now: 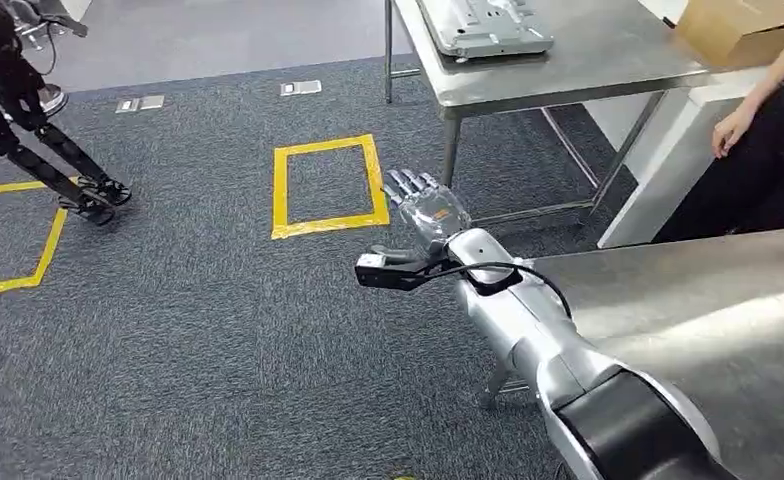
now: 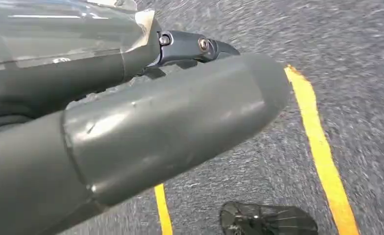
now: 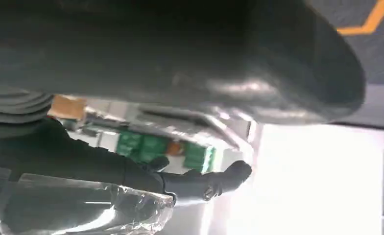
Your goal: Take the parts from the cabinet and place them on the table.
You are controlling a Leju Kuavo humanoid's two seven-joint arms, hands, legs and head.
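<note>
My right hand reaches forward over the grey carpet with its fingers stretched out and nothing in it. In the right wrist view its thick thumb and a dark finger stand apart with nothing between them. A grey flat metal part lies on the steel table ahead of the hand. My left hand hangs over the carpet, thumb and a dark finger apart, holding nothing.
A shiny metal surface lies close at the right. A person stands beside the table near a cardboard box. A yellow tape square marks the floor. Another robot's black legs stand at far left.
</note>
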